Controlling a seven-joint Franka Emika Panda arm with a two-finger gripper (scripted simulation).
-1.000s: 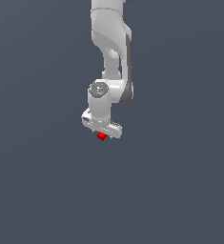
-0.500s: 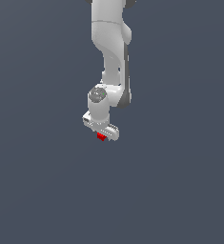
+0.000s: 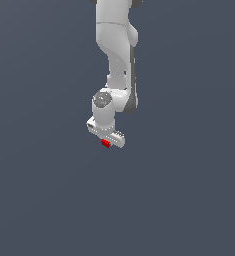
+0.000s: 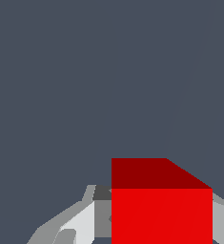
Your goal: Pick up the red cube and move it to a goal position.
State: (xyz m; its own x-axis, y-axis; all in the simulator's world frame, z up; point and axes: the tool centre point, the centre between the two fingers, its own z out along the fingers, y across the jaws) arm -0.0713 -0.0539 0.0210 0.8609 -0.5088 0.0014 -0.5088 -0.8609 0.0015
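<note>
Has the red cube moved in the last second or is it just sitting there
Barely, if at all. In the exterior view the red cube sits about where it did in the frame, perhaps a touch lower, held in the gripper. The plain background offers no fixed landmark.

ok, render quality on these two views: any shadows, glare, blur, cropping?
Exterior view: flat, even grey backdrop, no cast shadows or glare, edges sharp; red cube is only a speck under the gripper. Wrist view: no blur either, simple shading, the cube's one face darker than the other; the frame edge crops the cube and fingers.
</note>
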